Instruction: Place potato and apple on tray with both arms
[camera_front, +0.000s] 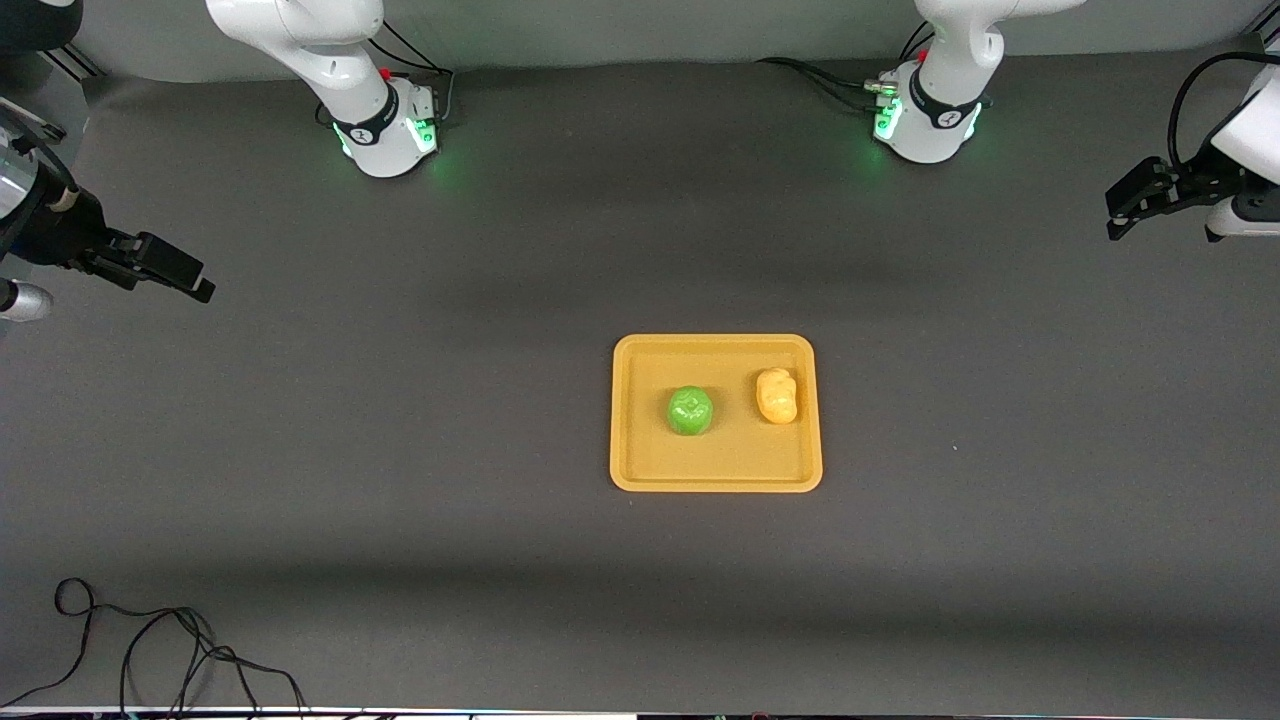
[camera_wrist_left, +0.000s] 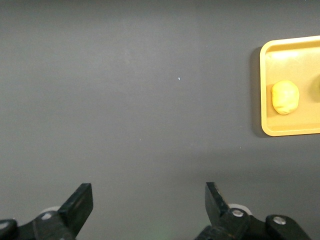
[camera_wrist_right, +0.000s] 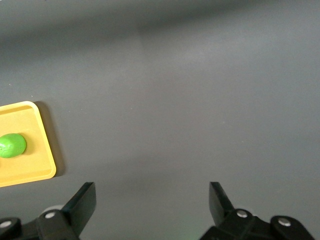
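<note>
The orange-yellow tray (camera_front: 640, 470) lies in the middle of the table. The green apple (camera_front: 690, 411) sits on it, and the yellow-orange potato (camera_front: 777, 395) sits beside it toward the left arm's end. The left wrist view shows the tray's rim (camera_wrist_left: 265, 85) and the potato (camera_wrist_left: 285, 97). The right wrist view shows the tray's corner (camera_wrist_right: 42, 150) and the apple (camera_wrist_right: 12, 145). My left gripper (camera_front: 1125, 210) (camera_wrist_left: 149, 202) is open and empty, up over bare table at the left arm's end. My right gripper (camera_front: 170, 272) (camera_wrist_right: 152, 202) is open and empty, over bare table at the right arm's end.
A loose black cable (camera_front: 150, 650) lies on the table near the front camera at the right arm's end. The two arm bases (camera_front: 395, 125) (camera_front: 925, 120) glow green along the top. The table is covered by a dark grey mat (camera_front: 400, 450).
</note>
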